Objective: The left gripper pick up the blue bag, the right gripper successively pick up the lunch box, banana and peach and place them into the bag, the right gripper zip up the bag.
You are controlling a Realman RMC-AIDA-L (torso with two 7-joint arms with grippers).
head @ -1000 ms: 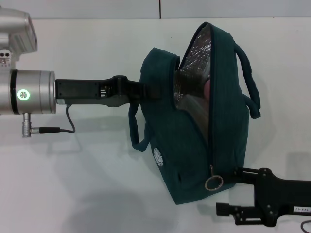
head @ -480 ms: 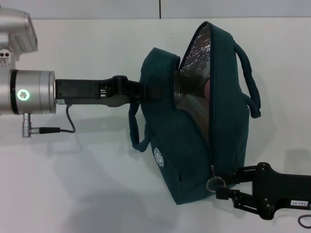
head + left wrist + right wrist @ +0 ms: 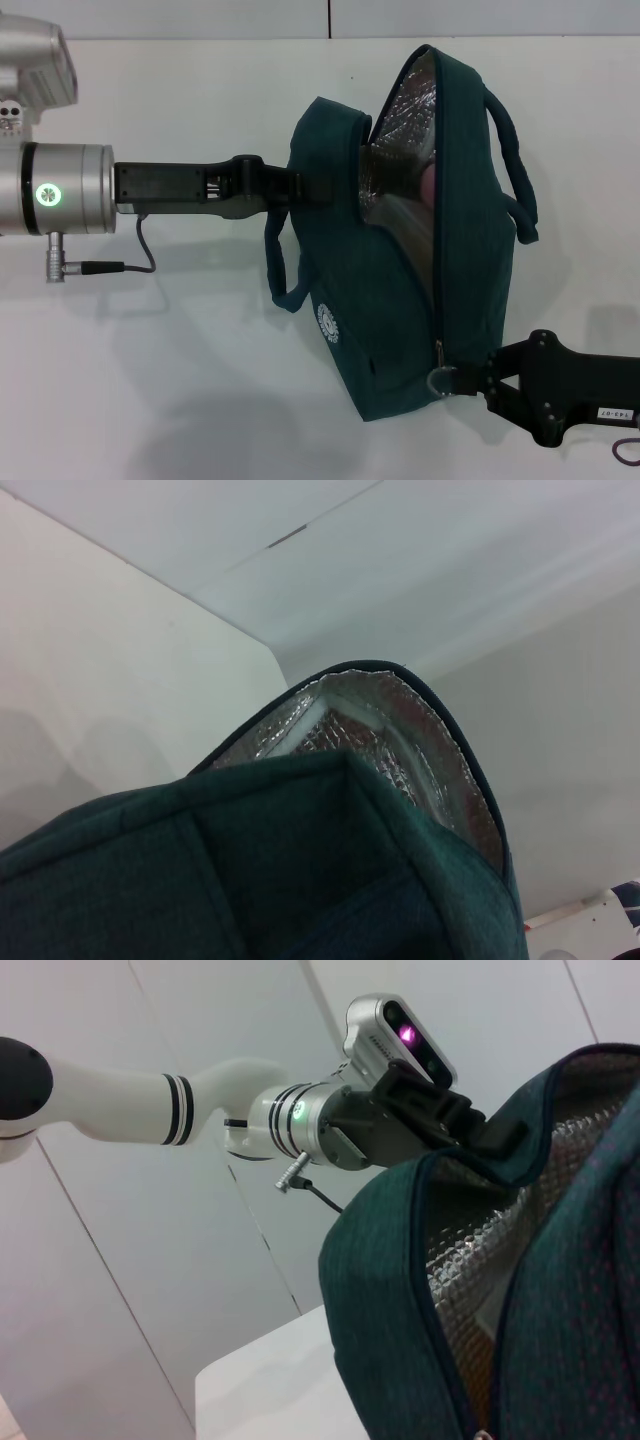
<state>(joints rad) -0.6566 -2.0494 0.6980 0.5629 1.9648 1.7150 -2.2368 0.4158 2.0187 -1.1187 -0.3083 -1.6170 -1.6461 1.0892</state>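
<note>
The blue bag (image 3: 400, 250) is resting on the white bench (image 3: 180, 380) near its middle, its mouth still gaping so that the silver lining (image 3: 400, 160) shows. The left gripper (image 3: 300, 187) is closed on the bag's near flap at the rim, reaching in from the left edge of the bench; this grip appears meant to keep the fabric taut and the bag steady, so that the zipper can be drawn against a fixed anchor rather than dragging the whole bag along. A patch of pink, judged to be the peach (image 3: 427, 183), is glimpsed inside the opening; the lunch box and banana cannot be made out and are presumed to lie deeper within. The right gripper (image 3: 458, 379) is brought in from the right edge of the bench, low at the bag's bottom end, where the zipper track begins. Its fingertips lie at the metal ring pull (image 3: 437, 381) and appear closed on it, though the contact is partly hidden by the fingers themselves. The loading is judged complete and the zipping step only at its start. In the right wrist view the open seam (image 3: 440, 1290) is seen running upward, unclosed along its length.
</note>
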